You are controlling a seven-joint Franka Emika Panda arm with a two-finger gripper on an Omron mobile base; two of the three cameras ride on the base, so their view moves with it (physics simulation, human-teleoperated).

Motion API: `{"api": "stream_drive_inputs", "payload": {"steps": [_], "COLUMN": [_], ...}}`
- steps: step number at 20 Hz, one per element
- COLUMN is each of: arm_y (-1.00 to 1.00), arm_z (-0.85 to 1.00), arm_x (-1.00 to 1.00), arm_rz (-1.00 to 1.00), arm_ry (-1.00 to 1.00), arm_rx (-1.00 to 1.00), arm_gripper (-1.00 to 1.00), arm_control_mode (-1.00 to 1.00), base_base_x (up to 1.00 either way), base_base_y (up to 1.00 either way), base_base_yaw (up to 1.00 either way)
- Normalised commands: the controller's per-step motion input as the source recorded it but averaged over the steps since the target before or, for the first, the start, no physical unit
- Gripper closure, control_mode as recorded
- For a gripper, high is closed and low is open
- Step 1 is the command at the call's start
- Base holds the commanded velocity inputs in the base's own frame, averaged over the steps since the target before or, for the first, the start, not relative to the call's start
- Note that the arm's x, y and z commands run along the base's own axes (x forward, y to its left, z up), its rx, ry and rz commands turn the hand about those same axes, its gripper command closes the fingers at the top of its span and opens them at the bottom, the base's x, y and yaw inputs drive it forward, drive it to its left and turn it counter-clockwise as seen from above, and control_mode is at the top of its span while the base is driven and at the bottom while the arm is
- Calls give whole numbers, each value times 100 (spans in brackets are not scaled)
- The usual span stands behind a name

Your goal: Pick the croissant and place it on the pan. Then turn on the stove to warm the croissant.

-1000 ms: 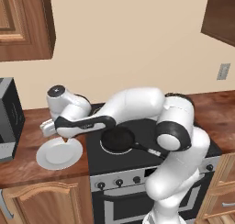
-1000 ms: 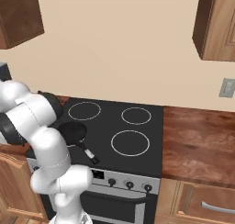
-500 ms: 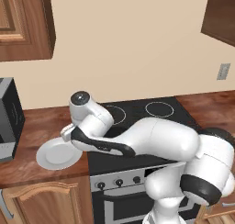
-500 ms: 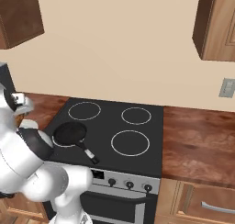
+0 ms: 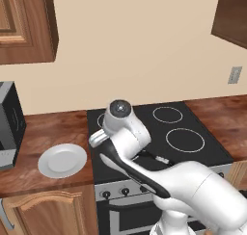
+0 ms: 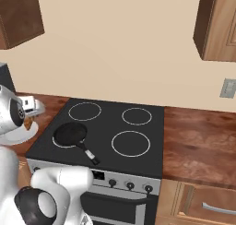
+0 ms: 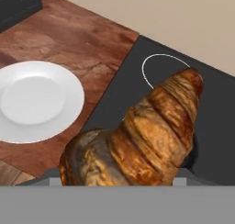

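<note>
Plate (image 5: 61,160) first, at the left of my view: it lies bare near the counter's (image 5: 53,125) front edge, just beside the stove's (image 6: 152,122) left edge; a second ago my arm was stretched out over it, and half a second ago the wrist was only just clearing it; now the base views show the arm swung back across the cooktop's front left corner, the base cameras having stayed still. Croissant (image 7: 137,138) next: in the hand view it sits close against the lens, lifted clear of the plate and hanging over the stove's left edge, so I judge the gripper to be closed on it, though its fingertips are hidden behind the pastry and I cannot say how wide they stand. Further right, the pan (image 6: 70,134) rests on the front left burner ring, its handle pointing toward the front edge and the knobs (image 6: 130,185); it has nothing in it. That means the pick looks done and the carry is under way; I still have to set the croissant down in the pan and then turn a knob.
</note>
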Motion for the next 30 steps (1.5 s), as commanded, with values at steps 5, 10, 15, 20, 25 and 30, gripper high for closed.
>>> {"api": "stream_drive_inputs", "payload": {"steps": [5,10,15,20,25,30], "arm_y": [-33,-84,-37,-13,-37,0], "arm_z": [0,0,0,-15,-18,0], "arm_x": [-5,-1,0,13,29,11], "arm_rz": [-1,0,0,0,0,0], "arm_ry": [0,0,-1,0,0,0], "arm_rx": [0,2,2,-1,-1,0], "arm_gripper": [100,100,100,100,100,100], "arm_control_mode": [-100,-100,-100,-100,-100,-100], "base_base_x": [0,0,0,0,0,0], "base_base_y": [0,0,0,0,0,0], "base_base_yaw": [0,0,0,0,0,0]}}
